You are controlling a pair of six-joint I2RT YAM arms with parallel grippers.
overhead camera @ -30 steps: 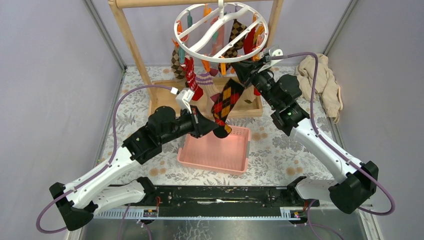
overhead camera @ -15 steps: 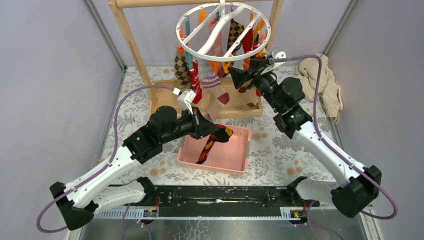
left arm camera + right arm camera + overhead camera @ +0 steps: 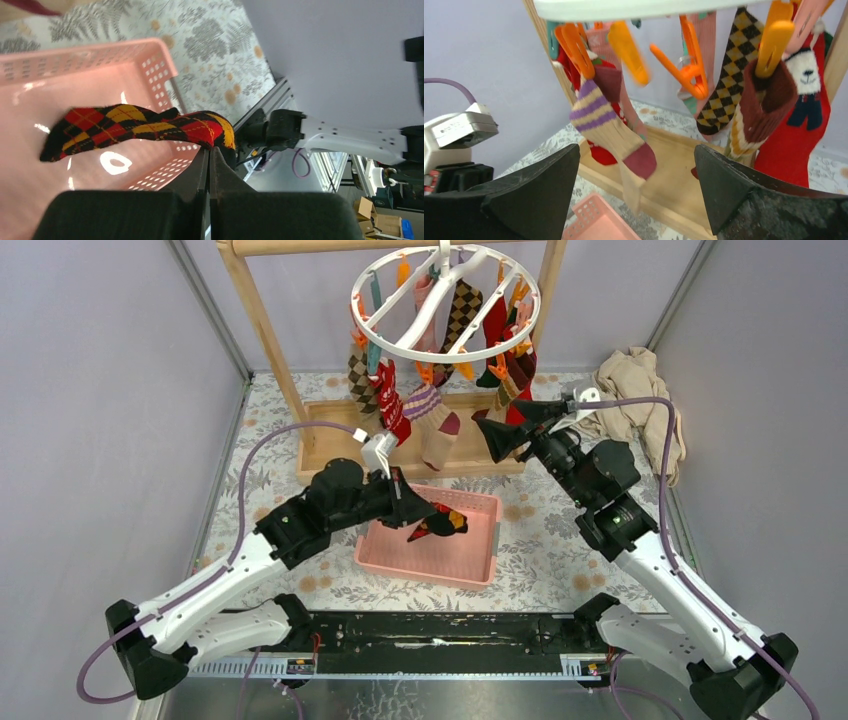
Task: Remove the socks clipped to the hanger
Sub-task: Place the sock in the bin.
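Now that the right gripper (image 3: 505, 425) is spread and off the hanger (image 3: 365, 325), the left gripper (image 3: 412, 512) pinches the freed argyle sock (image 3: 437, 524) down over the basket (image 3: 470, 565), plenty still clipped.

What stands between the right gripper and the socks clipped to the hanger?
Nothing visible does. The right gripper, jaws open, points at the socks hanging from the hanger, with only open air between them. The purple-striped sock hangs nearest, in line with the gap between the jaws.
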